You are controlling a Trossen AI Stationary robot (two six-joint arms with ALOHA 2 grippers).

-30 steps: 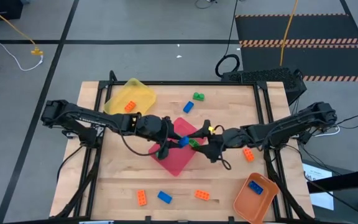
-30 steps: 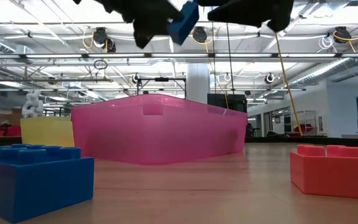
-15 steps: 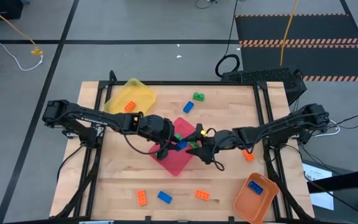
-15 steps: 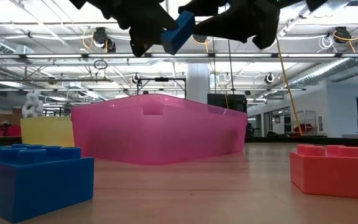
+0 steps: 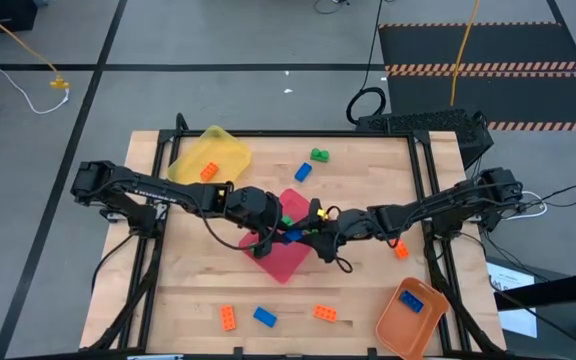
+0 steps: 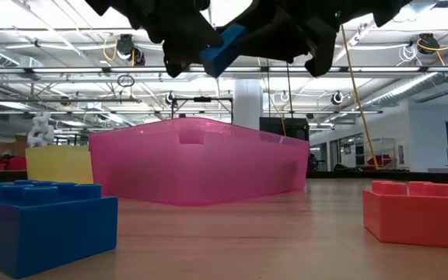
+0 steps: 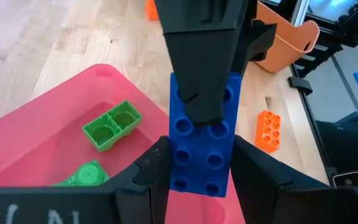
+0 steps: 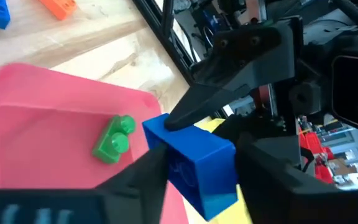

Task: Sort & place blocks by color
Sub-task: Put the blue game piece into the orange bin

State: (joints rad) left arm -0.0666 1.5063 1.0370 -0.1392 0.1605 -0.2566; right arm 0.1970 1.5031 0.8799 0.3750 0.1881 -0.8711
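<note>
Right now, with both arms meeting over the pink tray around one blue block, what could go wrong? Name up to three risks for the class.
1. Both the left gripper and the right gripper have fingers around the same blue block. A badly timed release could drop it.
2. It hangs above the pink tray, which holds green blocks. A fall there would mix the colours.
3. The two grippers sit very close, so they might collide.
</note>
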